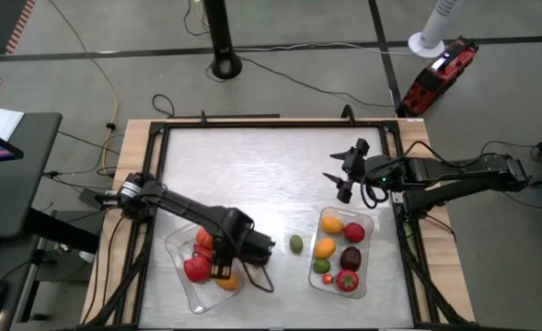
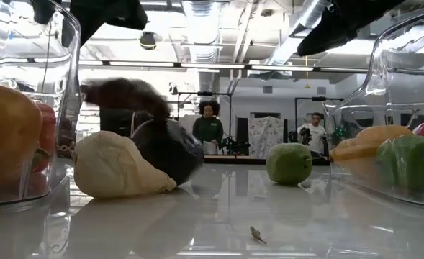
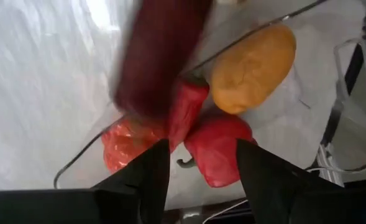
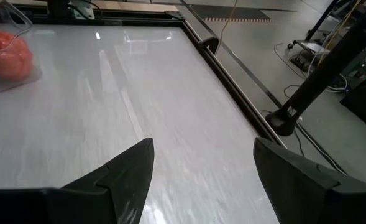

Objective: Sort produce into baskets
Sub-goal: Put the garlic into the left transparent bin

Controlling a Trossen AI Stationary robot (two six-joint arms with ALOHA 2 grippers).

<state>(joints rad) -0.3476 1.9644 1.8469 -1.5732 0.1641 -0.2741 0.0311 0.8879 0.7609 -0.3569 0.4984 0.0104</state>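
The white desk (image 1: 252, 175) carried two clear baskets, the left basket (image 1: 180, 250) half covered by the left arm. A dark purple piece (image 3: 158, 56) was blurred over that basket, so whether it touched anything could not be told. The left claw (image 3: 198, 163) stood open above red produce (image 3: 217, 149) and an orange piece (image 3: 254, 68). The right claw (image 1: 346, 173) hung open and empty beyond the right basket (image 1: 363, 276). A lime (image 1: 295, 244) lay between the baskets.

1. Overhead ceiling strip lights (image 2: 197, 18) flood the scene; the white table (image 1: 252, 165) shows streaky glare.
2. A dark purple piece (image 3: 158, 56) smears with motion blur in the left wrist view and the low view.
3. Nearby clear basket walls (image 2: 64, 86) warp and distort the low view's edges.
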